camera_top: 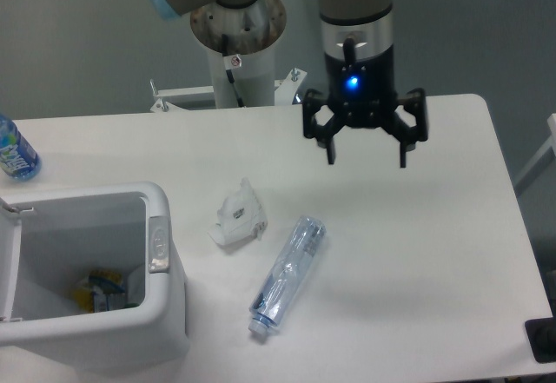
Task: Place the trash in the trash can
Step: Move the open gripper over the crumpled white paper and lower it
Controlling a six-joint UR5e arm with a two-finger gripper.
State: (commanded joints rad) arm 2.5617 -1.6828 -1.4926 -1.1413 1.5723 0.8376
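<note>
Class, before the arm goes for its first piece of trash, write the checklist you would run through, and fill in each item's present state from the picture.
1. Gripper open and empty: ok.
2. Plastic wrapper lying free on the table, apart from the clear bottle: ok.
3. Clear bottle reachable, nothing on top of it: ok.
4. Trash can open at the top, with room inside: ok; some items already lie at the bottom.
5. Blue-labelled bottle well clear of the path: ok.
6. Bottle capped: ok.

The arm reaches down from the top edge; its end effector points downward, fingers spread wide apart, gripping nothing; a blue light glows on the wrist.
</note>
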